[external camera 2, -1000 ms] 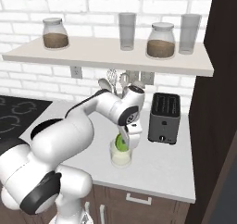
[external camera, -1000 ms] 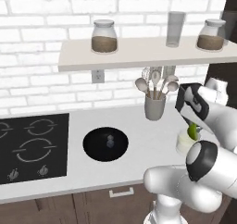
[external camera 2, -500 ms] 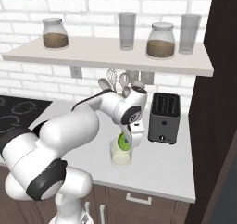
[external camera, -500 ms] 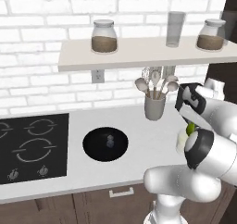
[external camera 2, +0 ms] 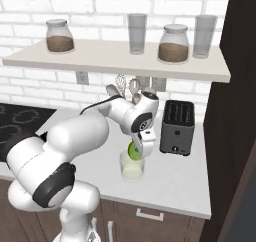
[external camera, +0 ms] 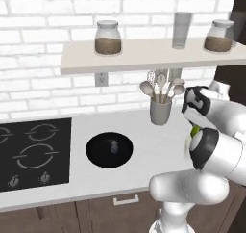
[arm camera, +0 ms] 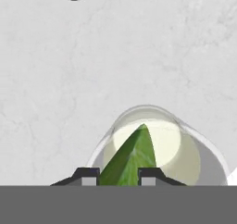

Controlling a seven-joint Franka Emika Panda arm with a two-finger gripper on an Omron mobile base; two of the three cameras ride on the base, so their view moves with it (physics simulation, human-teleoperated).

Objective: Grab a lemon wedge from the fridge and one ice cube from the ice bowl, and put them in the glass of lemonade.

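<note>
Lemon wedge over the glass — time to drop it in.

The gripper (arm camera: pixel 118 177) holds the lemon wedge (arm camera: pixel 132 156) tight between its two fingers, right above the glass of lemonade (external camera 2: pixel 132 166) on the counter (external camera 2: pixel 175 181). Next I think it should let go, then fetch ice from the ice bowl (external camera: pixel 109 149).

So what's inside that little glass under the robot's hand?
The glass of lemonade holds pale whitish-yellow liquid. The lemon wedge hangs right over its mouth, pinched in the end effector. No ice shows in the visible part; the wedge covers the rest.
</note>
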